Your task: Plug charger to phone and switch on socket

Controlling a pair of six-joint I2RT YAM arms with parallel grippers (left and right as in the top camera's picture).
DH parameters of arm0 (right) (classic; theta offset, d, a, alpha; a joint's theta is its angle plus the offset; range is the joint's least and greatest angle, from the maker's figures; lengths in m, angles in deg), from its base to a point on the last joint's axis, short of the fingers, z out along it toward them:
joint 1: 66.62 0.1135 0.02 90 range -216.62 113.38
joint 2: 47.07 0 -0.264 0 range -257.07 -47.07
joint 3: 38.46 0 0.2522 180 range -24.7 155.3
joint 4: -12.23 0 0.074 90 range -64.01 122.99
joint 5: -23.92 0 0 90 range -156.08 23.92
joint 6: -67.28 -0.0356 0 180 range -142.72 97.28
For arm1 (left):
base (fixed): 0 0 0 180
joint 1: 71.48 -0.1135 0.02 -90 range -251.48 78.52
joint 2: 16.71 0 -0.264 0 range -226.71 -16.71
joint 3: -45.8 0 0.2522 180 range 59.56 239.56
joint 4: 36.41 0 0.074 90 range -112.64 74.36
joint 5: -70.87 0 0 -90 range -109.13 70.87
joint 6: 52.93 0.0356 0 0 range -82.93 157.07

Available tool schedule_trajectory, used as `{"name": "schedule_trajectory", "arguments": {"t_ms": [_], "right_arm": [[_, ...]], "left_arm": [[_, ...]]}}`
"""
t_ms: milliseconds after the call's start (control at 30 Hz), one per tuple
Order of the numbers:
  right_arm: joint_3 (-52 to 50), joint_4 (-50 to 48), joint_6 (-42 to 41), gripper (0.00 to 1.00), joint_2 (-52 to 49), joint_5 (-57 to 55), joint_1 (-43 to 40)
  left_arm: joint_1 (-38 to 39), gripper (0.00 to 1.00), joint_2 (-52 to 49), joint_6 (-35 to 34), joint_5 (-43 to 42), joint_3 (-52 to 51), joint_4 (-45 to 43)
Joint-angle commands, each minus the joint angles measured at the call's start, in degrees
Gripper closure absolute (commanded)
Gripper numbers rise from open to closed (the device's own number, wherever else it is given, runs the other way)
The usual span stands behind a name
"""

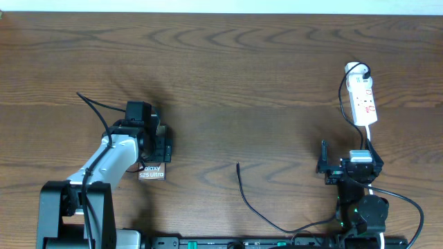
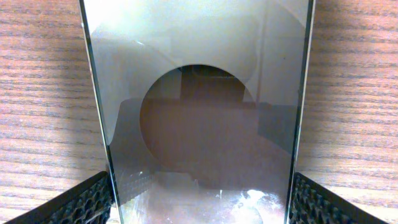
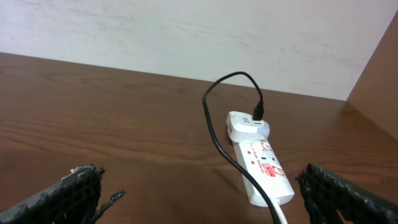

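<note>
On the left of the wooden table (image 1: pixel 221 69), the left gripper (image 2: pixel 199 199) is hovering low over the phone (image 1: pixel 152 171), which is lying flat near the front edge. Its 2 fingers (image 2: pixel 81 202) are standing wide apart, straddling the phone's long edges; I cannot tell whether they are pressing on it. In the middle, the charger (image 1: pixel 243 190) is lying loose, its free tip pointing far, well apart from the phone. On the right, the socket (image 1: pixel 363 102) is lying far back, and the right gripper (image 3: pixel 202 193) is facing it, gaping fully and holding nothing.
</note>
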Motion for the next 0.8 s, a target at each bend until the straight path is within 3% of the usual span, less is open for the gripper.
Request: {"name": "schedule_trajectory", "arguments": {"t_ms": [0,200,567,700,767], "right_arm": [[-0.07,0.2,-0.83,0.01,-0.02,-0.46,-0.24],[-0.09,0.2,-0.83,0.01,-0.02,-0.46,-0.24],[-0.09,0.22,-0.83,0.01,-0.02,-0.46,-0.24],[-0.09,0.22,-0.83,0.01,-0.02,-0.46,-0.24],[-0.09,0.22,-0.83,0.01,-0.02,-0.46,-0.24]], "left_arm": [[-0.2,0.14,-4.11,0.59,3.82,-3.28,0.81],[-0.2,0.14,-4.11,0.59,3.82,-3.28,0.79],[-0.2,0.32,-4.11,0.59,3.82,-3.28,0.79],[-0.2,0.35,-4.11,0.59,3.82,-3.28,0.79],[-0.2,0.42,-4.11,0.59,3.82,-3.28,0.79]]}}
